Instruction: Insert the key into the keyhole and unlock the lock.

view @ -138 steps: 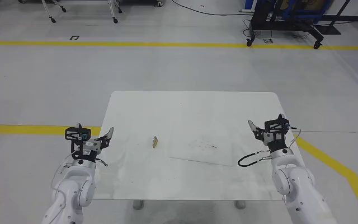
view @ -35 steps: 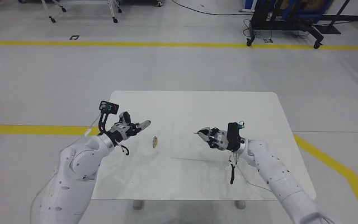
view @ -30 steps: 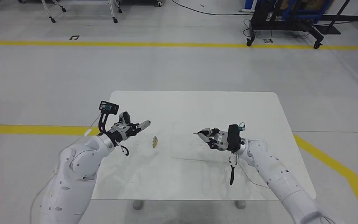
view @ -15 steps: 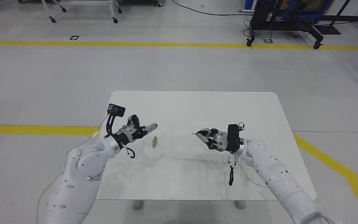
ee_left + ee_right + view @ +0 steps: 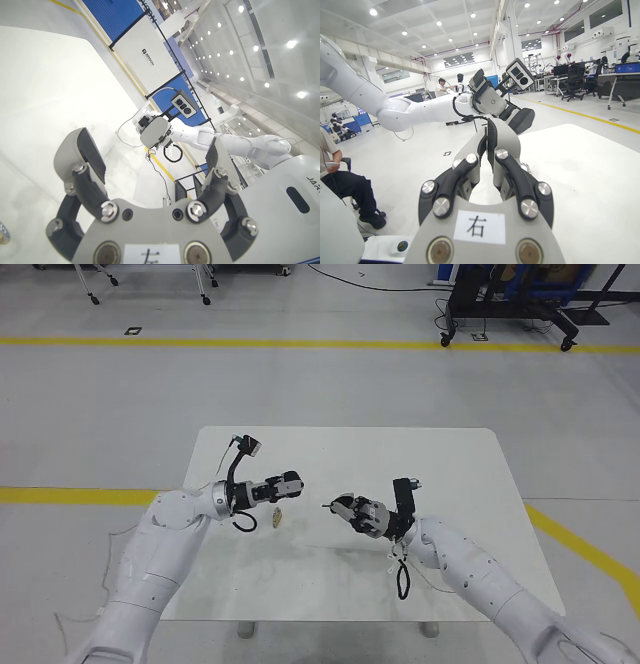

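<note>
A small brass lock (image 5: 277, 518) lies on the white table (image 5: 400, 454), left of centre. My left gripper (image 5: 292, 484) hovers high above the table with its fingers open and nothing between the pads (image 5: 90, 150). The lock (image 5: 3, 235) peeks in at the edge of the left wrist view. My right gripper (image 5: 338, 506) is a short way right of the lock, shut on a thin key (image 5: 326, 505) that sticks out toward it. In the right wrist view the pads (image 5: 492, 140) are pressed together, with the lock's shackle (image 5: 525, 166) just behind one finger and the left gripper (image 5: 505, 96) beyond.
A black cable loop (image 5: 400, 580) hangs from my right forearm over the table's front part. Faint scuff marks (image 5: 365, 526) cross the middle of the table. The table's far half and right side are bare.
Both arms have come in from the table's side edges. Over the last second the left gripper moved right, high above the table, and the right gripper moved left toward the lock.
</note>
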Available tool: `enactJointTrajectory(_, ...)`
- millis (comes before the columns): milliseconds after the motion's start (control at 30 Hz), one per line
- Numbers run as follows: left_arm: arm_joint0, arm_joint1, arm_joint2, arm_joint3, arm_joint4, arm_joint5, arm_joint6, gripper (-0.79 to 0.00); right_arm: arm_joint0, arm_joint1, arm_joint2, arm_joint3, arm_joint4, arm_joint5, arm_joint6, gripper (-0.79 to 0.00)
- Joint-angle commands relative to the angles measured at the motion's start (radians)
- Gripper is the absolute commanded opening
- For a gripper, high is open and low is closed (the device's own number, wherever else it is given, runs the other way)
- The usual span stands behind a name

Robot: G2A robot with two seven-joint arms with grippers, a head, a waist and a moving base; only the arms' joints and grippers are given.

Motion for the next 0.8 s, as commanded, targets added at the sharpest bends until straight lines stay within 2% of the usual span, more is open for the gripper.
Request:
enactJointTrajectory(0, -0.019, -0.004, 0.029, 0.021, 0.045, -0.049, 0.032, -0.403, 0.028, 0.002, -0.046, 0.021, 0.056, 0.0, 0.0, -0.785)
enactJointTrajectory(33, -0.025, -0.005, 0.041, 0.03, 0.069, -0.067, 0.05, -0.443, 0.041, 0.002, -0.067, 0.028, 0.075, 0.0, 0.0, -0.785)
enactJointTrajectory(100, -0.029, -0.007, 0.065, 0.042, 0.095, -0.099, 0.082, -0.462, 0.065, 0.002, -0.106, 0.044, 0.103, 0.0, 0.0, -0.785)
enactJointTrajectory(333, -0.05, 0.006, 0.118, 0.033, 0.16, -0.153, 0.136, -0.443, 0.122, 0.0, -0.199, 0.074, 0.18, 0.0, 0.0, -0.785)
enactJointTrajectory(533, -0.061, 0.023, 0.155, 0.024, 0.148, -0.165, 0.148, -0.443, 0.151, -0.007, -0.249, 0.081, 0.224, 0.0, 0.0, -0.785)
enactJointTrajectory(767, -0.065, 0.047, 0.188, 0.009, 0.123, -0.185, 0.168, -0.48, 0.171, -0.018, -0.285, 0.11, 0.258, 0.0, 0.0, -0.785)
